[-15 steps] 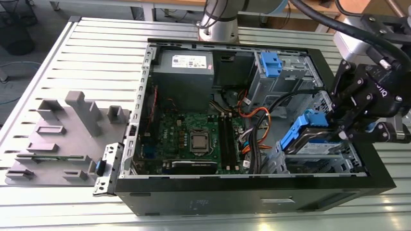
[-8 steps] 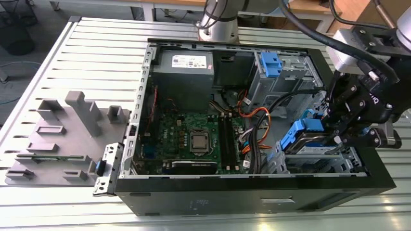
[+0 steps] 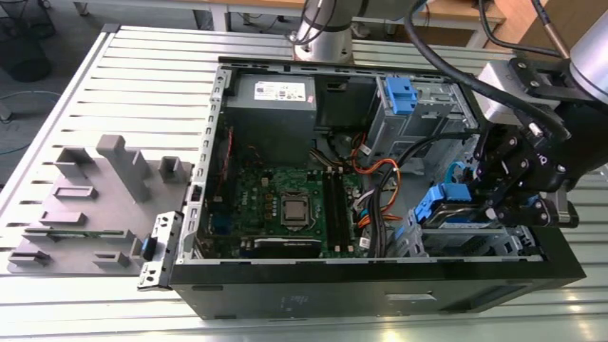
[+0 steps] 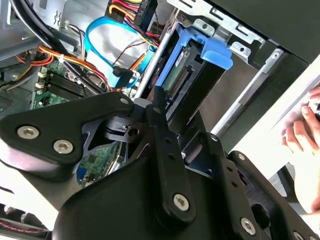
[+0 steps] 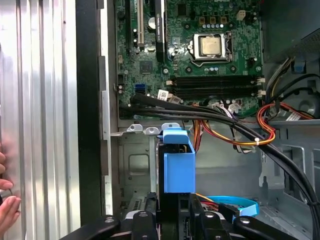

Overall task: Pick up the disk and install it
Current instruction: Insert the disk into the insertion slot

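An open black computer case (image 3: 380, 285) is seen lying on a slatted silver metal tabletop (image 3: 142, 71), with its green motherboard (image 3: 285, 192) exposed. The black gripper (image 3: 508, 206) is held over the corner of the case at the exterior view's right, beside a silver sheet-metal drive cage (image 4: 235, 30).

The disk (image 5: 178, 165), a flat drive with a blue plastic bracket, is found there at the mouth of the cage, standing on edge between the jaws in the first wrist view. The jaws seem to be clenched on its two flat sides, although the contact itself is covered by the gripper's own body. The lower part of the disk is hidden in the same way, and it cannot be told how deep it sits in the cage.

A bundle of black cables (image 5: 225, 120) is passed across the case between the disk and the motherboard. A person's hand (image 5: 7, 205) is cut off by the edge of both wrist views.
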Controlling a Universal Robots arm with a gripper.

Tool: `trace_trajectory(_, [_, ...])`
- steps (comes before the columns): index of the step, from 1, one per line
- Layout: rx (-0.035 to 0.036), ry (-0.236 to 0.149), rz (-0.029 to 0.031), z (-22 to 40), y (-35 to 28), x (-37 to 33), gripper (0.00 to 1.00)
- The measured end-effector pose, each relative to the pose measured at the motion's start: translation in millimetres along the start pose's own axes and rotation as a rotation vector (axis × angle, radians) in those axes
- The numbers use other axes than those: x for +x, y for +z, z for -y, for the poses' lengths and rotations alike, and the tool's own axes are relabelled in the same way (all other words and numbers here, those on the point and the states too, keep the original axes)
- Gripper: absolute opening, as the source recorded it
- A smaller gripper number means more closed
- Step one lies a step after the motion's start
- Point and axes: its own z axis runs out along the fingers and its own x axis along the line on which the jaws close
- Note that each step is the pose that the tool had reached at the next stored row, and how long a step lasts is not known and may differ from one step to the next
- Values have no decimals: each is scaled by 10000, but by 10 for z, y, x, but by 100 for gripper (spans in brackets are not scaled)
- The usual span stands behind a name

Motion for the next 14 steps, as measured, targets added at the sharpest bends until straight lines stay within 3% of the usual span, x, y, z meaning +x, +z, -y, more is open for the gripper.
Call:
trace_trajectory(3, [1, 0, -5, 2, 48, 0, 35])
trace_trajectory(9, [1, 1, -8, 2, 50, 1, 35])
trace_trajectory(11, [1, 1, -7, 2, 50, 1, 42])
trace_trajectory(13, [1, 0, -6, 2, 50, 1, 42])
trace_trajectory(14, [0, 0, -6, 2, 50, 1, 48])
